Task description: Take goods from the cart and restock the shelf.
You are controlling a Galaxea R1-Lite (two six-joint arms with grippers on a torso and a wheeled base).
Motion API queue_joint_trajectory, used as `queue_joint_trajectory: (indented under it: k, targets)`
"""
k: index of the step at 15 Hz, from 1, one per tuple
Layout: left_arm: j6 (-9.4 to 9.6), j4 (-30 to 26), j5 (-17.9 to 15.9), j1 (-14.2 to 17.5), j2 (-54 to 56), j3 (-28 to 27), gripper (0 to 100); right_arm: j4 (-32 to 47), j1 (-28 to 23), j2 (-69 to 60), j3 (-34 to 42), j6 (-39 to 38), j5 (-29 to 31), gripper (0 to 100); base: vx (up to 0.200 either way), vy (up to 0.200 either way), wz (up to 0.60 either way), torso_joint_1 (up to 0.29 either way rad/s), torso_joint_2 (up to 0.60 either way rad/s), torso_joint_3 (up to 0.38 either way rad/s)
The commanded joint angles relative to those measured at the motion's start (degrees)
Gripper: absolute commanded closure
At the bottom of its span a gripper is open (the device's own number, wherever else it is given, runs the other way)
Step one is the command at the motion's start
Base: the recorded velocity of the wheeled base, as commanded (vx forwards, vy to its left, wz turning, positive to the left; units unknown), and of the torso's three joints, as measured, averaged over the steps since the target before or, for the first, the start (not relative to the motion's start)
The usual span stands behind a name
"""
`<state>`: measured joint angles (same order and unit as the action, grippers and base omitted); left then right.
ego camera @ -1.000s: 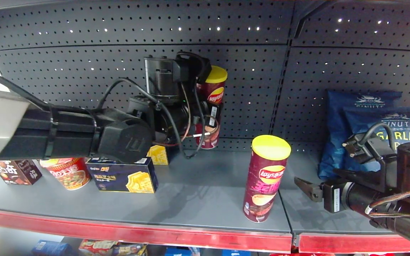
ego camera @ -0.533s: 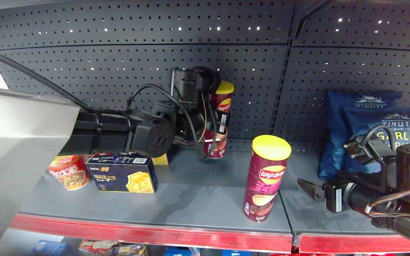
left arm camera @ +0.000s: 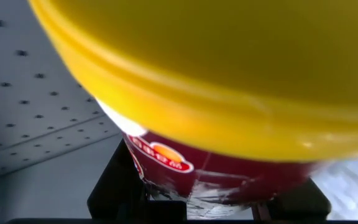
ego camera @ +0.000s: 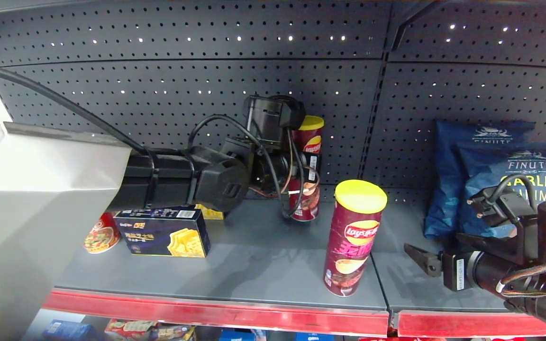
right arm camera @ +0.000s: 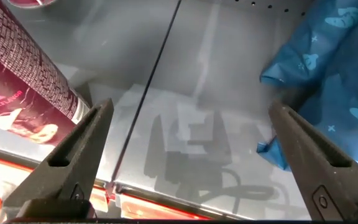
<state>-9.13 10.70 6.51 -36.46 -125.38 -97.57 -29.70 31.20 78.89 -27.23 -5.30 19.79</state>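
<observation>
**Head view: your left pincer grips a chip can at the back of the shelf**

Your left pincer (ego camera: 307, 179) is closed around the middle of a maroon chip can (ego camera: 309, 139) with a yellow lid. The can is upright, close to the pegboard (ego camera: 159, 94) at the rear of the grey shelf (ego camera: 254, 258). You cannot tell whether its base touches the shelf. A second chip can (ego camera: 351, 237) stands near the front edge. Your right pincer (right arm camera: 191, 165) is wide open and holds nothing. It sits low between that second can and the blue snack bags (ego camera: 486, 166). A dark blue cracker box (ego camera: 161, 232) lies to the left.
</observation>
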Motion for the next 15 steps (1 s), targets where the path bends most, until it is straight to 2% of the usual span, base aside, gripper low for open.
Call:
queue_joint_trajectory:
  k: [1, 2, 4, 6, 7, 10, 14, 15]
  targets:
    - [0.08, 0.0, -0.1, 0.1, -0.5, 0.0, 100, -0.1, 0.0, 0.0, -0.1, 0.0, 0.0, 0, 0.000, 0.000, 0.00, 0.000, 0.00, 0.000]
    - [0.17, 0.1, -0.6, 0.3, -0.5, 0.1, 100, -0.1, -0.1, 0.0, -0.1, -0.1, 0.0, 0, 0.000, 0.000, 0.00, 0.000, 0.00, 0.000]
    - [0.25, 0.8, -5.7, 0.5, -0.1, 1.2, 100, -0.1, -0.1, -0.1, 0.0, -0.1, 0.0, 0, 0.000, 0.000, 0.00, 0.000, 0.00, 0.000]
    - [0.61, 1.0, -8.5, 0.7, 0.0, 1.2, 100, -0.1, -0.3, -0.1, 0.2, -0.1, 0.0, 0, 0.000, 0.000, 0.00, 0.000, 0.00, 0.000]
    - [1.04, 1.5, -11.0, 0.9, -0.1, 1.2, 100, -0.1, -0.8, -0.1, 0.2, -0.1, -0.1, 0, 0.000, 0.000, 0.00, 0.000, 0.00, 0.000]
    - [5.26, 4.9, -17.5, 2.5, -0.9, 1.8, 100, -0.1, -0.9, -0.2, 0.2, -0.1, -0.1, 0, 0.000, 0.000, 0.00, 0.000, 0.00, 0.000]
    - [5.53, 5.6, -19.3, 4.3, -3.2, 1.2, 100, -0.1, -0.9, 0.5, -0.4, -0.1, -0.3, 0, 0.000, 0.000, 0.00, 0.000, 0.00, 0.000]
    - [5.62, 6.1, -21.1, 4.6, -3.6, 1.2, 100, -0.1, -1.0, 0.8, -0.6, -0.1, -0.4, 0, 0.000, 0.000, 0.00, 0.000, 0.00, 0.000]
